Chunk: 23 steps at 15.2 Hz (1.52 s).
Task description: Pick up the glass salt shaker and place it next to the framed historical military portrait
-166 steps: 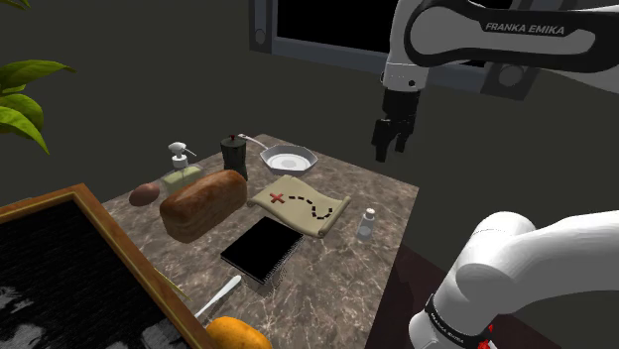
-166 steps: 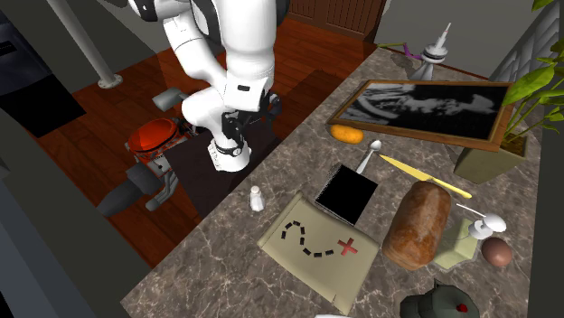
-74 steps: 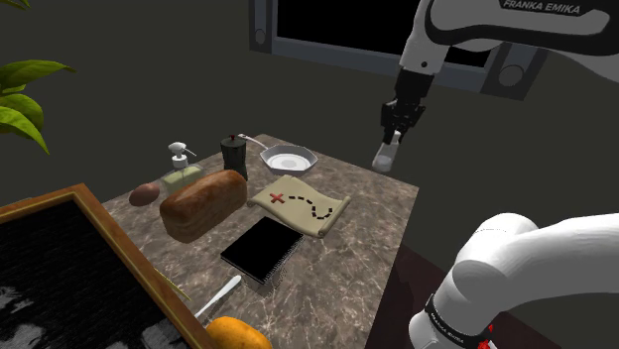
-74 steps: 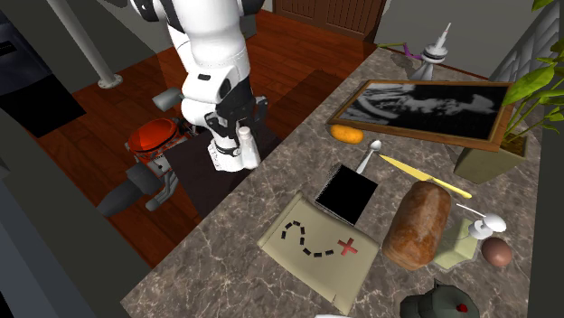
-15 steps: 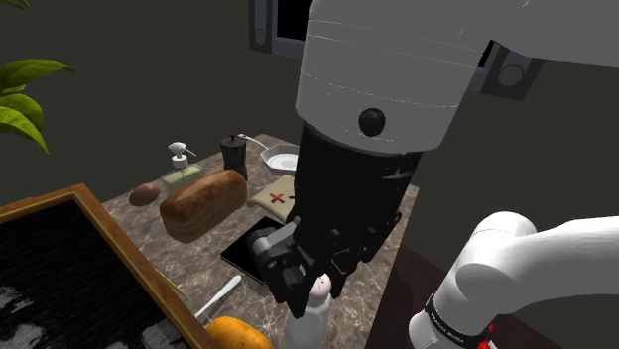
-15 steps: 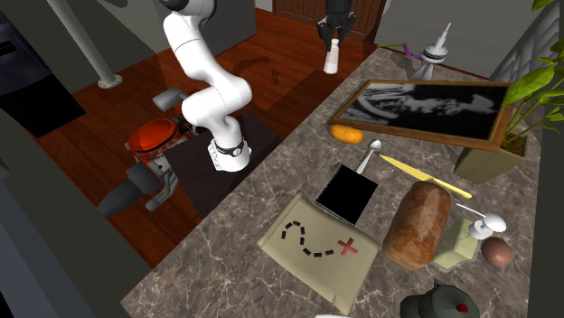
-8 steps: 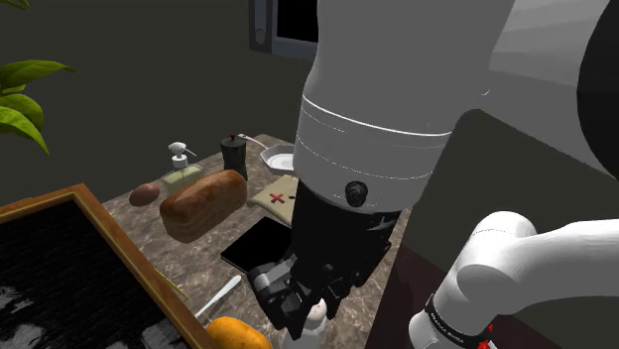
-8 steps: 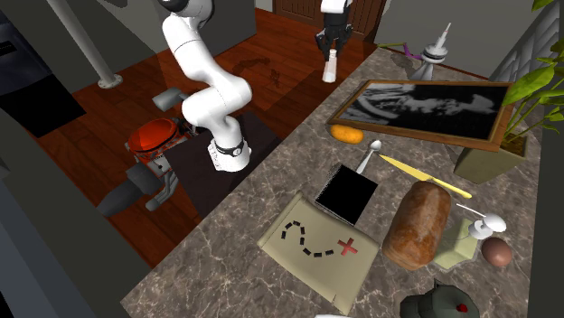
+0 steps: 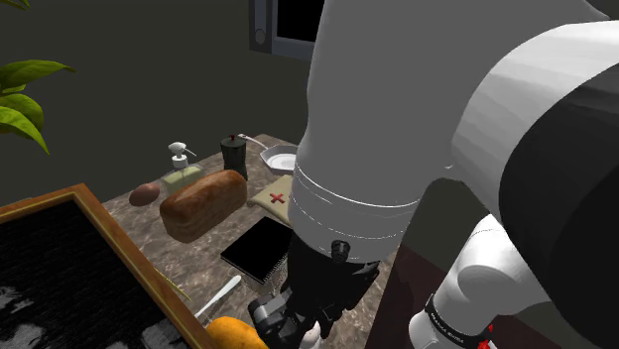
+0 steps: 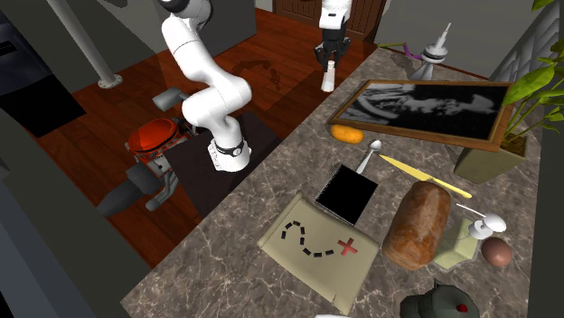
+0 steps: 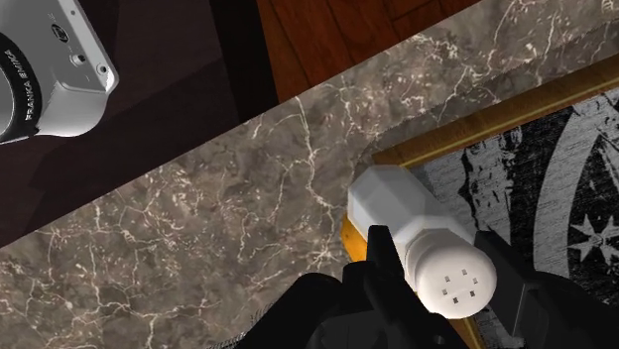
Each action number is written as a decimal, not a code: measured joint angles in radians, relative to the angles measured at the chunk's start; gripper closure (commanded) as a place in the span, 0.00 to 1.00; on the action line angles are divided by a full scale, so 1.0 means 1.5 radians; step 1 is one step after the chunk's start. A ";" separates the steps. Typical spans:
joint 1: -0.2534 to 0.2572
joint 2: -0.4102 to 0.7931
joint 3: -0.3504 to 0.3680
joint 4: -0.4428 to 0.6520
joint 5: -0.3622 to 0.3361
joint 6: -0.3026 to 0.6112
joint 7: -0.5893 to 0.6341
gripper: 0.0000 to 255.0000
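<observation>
Salt shaker [image 11: 422, 248], white with a dotted cap, is pinched between my gripper's [image 11: 434, 243] black fingers, by the wooden corner of the framed portrait [image 11: 541, 169], which runs off-frame. I can't tell whether it touches the marble counter [image 11: 228, 228]. From the shoulder view my arm half hides the white bowl [image 9: 278, 159]; contents unclear.

Arm stretched far out, gripper closed on the salt shaker

In the second exterior view the white arm [image 10: 201, 79] rises from its base, bends at the top and extends to the view's far side, where the wrist [image 10: 333, 14] points straight down. The black gripper [image 10: 326, 67] hangs below it. Its two fingers [image 11: 382, 260] clasp the white salt shaker [image 11: 422, 243] by its sides, with the holed cap towards the hand.
</observation>
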 measured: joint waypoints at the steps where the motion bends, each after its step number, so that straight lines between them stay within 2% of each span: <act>1: 0.001 -0.002 0.003 -0.009 0.003 0.007 -0.002 1.00; 13: 0.014 -0.014 0.058 -0.103 0.051 0.095 -0.019 1.00; 23: 0.010 -0.003 0.122 -0.161 0.097 0.175 -0.033 1.00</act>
